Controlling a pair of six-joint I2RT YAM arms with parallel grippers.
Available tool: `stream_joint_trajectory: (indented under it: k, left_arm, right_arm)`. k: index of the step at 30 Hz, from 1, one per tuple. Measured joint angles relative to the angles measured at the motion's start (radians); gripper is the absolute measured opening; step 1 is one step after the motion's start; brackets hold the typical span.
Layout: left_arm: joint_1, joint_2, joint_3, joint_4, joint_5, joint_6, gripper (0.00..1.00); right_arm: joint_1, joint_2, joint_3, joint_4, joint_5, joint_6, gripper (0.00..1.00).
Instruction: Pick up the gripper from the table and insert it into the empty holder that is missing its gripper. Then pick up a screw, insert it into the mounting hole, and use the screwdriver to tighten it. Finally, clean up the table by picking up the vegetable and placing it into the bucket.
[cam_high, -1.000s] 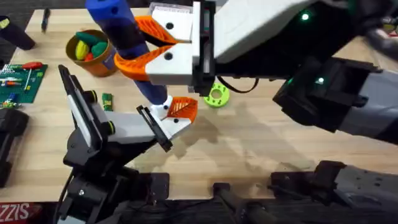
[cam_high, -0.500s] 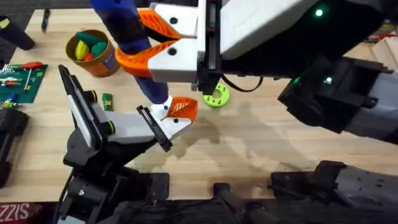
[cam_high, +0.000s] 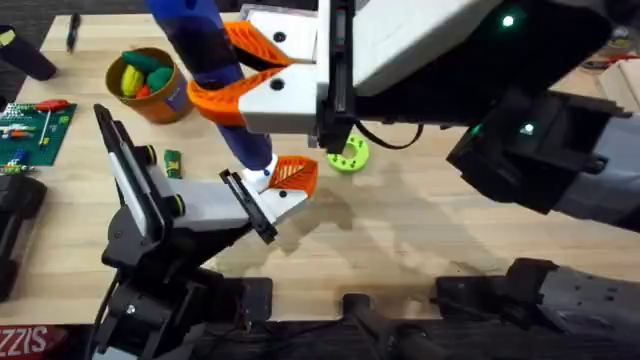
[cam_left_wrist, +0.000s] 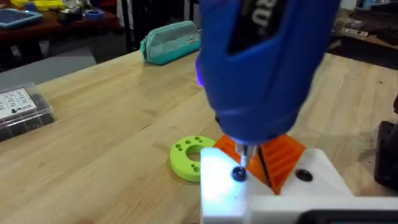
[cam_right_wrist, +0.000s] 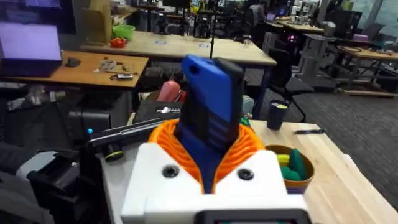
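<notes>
1. The right gripper (cam_high: 232, 75) rises close under the overhead camera, its two orange fingers (cam_high: 215, 98) clamped around the thick blue screwdriver (cam_high: 205, 60); in the right wrist view the handle (cam_right_wrist: 208, 118) stands between the orange pads.
2. The screwdriver's long axis runs steeply down from that grip, slightly tilted, with the tip pointing at the white holder (cam_high: 262, 195) directly below the fingers. In the left wrist view the short metal tip meets a dark screw (cam_left_wrist: 239, 174) on the holder's white face (cam_left_wrist: 217, 180).
3. The small orange leaf-shaped gripper (cam_high: 293, 174) sits in the holder, just beside the screwdriver's tip, its ribbed side up.
4. The holder ends the left arm; the left gripper is shut.
5. A bright green ring (cam_high: 348, 152) lies on the table (cam_high: 420, 230) just beyond the holder, under the right gripper's white block.
6. Out past the screwdriver's far side lie a small dark-green vegetable (cam_high: 172, 163) and, farther on, the orange-brown bucket (cam_high: 148, 82) with yellow, green and red pieces.
7. The table is light wood with plank grain. Beyond it the right wrist view shows other workbenches, chairs and a lit screen.
</notes>
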Motion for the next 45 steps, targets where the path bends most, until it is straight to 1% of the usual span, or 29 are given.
stream_joint_trajectory:
  k: [11,45]
  left_arm:
    - [0.0,0.0,0.0,-0.001,0.0,-0.001,0.007]
    - [0.0,0.001,0.0,-0.001,0.0,-0.005,0.007]
  right_arm:
    - [-0.004,0.028,0.0,-0.001,0.001,0.0,0.054]
    - [-0.005,0.026,0.0,-0.021,0.007,0.0,0.054]
